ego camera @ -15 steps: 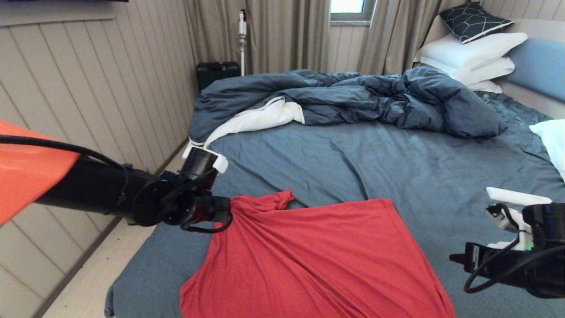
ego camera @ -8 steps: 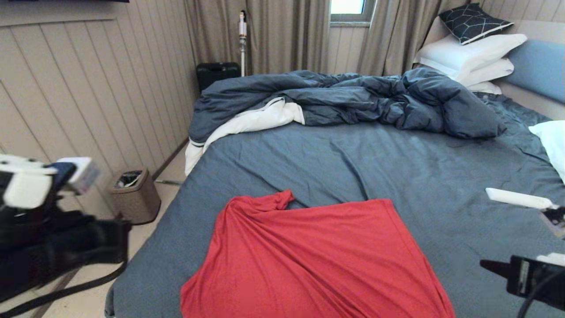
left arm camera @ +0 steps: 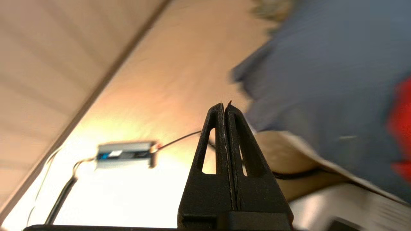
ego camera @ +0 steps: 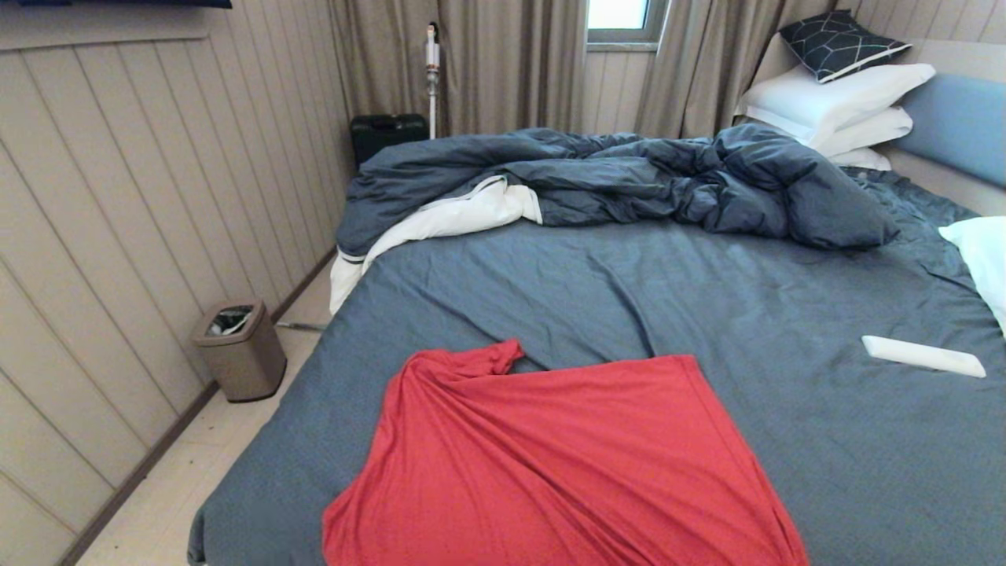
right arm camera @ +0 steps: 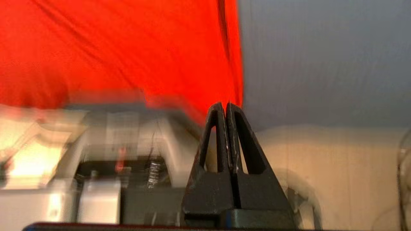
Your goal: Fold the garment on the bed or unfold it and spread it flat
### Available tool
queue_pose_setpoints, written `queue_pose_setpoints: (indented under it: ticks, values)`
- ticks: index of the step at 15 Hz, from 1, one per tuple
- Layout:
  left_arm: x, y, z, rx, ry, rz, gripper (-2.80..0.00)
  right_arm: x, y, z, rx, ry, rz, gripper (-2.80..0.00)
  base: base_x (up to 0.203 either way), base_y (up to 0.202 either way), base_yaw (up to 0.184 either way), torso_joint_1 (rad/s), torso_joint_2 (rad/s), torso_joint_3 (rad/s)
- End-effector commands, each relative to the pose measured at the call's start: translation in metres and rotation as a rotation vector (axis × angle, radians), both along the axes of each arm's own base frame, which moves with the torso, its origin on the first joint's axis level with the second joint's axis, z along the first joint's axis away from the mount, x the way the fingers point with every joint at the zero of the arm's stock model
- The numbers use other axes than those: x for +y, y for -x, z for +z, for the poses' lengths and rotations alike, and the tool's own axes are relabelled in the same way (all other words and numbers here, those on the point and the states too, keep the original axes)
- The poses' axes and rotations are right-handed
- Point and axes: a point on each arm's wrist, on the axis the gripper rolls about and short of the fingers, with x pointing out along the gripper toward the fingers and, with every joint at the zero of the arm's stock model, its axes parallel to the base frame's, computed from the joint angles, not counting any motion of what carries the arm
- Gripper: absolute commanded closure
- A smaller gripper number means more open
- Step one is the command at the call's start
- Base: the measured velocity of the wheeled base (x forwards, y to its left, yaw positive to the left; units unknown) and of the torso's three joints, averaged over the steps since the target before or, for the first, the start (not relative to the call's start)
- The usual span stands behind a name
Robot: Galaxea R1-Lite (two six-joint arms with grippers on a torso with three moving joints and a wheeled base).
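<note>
the red shirt lies spread but creased on the bed, at its near edge, well clear of the duvet at the far side. left gripper has fingers pressed together, empty, off the bed's side over the floor. right gripper is also pressed together w/ nothing in it, by the bed's near edge close to the shirt.

— So where are we?
— A bedroom in a home: a wide bed with a rumpled dark blue duvet and stacked white pillows at the head.
— And round it?
— Long curtains over a small window, panelled walls, and a little waste bin on the floor.
</note>
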Motion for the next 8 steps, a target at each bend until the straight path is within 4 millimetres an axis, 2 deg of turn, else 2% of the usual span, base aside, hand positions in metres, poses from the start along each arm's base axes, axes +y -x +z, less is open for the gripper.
queue_pose_setpoints:
  ticks: [1,2,4,6,8]
  values:
    - [0.003,0.016,-0.031,-0.073,0.004,0.074,0.00,0.004,0.018,-0.031,-0.080,0.022,0.008,0.00,0.000,0.000,0.000,0.000,0.00,0.000]
    - [0.002,0.020,-0.045,-0.060,-0.014,0.144,0.00,0.004,0.020,-0.045,-0.101,0.030,0.015,0.00,0.000,0.000,0.000,0.000,0.00,0.000]
    - [-0.004,0.025,-0.060,-0.100,-0.046,0.203,0.00,0.004,0.019,-0.043,-0.275,0.069,0.025,0.00,0.000,0.000,0.000,0.000,0.00,0.000]
    - [-0.009,0.019,-0.054,-0.191,-0.050,0.110,0.00,0.004,0.022,-0.040,-0.429,0.104,0.028,0.00,0.000,0.000,0.000,0.000,0.00,0.000]
    - [-0.012,0.014,-0.045,-0.286,-0.006,-0.042,0.00,0.004,0.022,-0.026,-0.574,0.153,0.010,0.00,0.000,0.000,0.000,0.000,0.00,0.000]
